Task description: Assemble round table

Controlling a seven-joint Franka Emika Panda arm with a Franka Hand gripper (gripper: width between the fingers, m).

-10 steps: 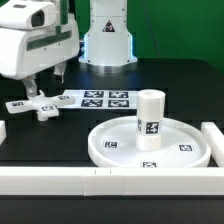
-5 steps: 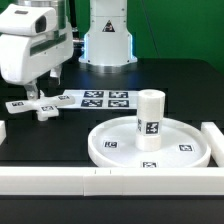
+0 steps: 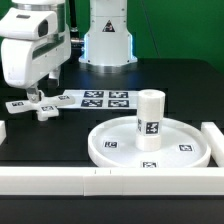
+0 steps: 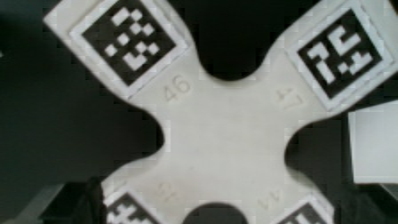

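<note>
The cross piece [image 3: 38, 107] rests on its central stub on the table [image 3: 175, 100] at the exterior view's left, beside the marker board [image 3: 100, 98], well apart from the disc [image 3: 105, 152] where the leg [image 3: 149, 118] stands upright. The gripper [image 3: 38, 92] hangs just over it, jaws wide apart, empty. Closing off-centre would likely catch one arm and skid or twist it.

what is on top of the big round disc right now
The short cylinder leg stands upright on the round disc, near its middle. The patch of disc under it is hidden.
</note>
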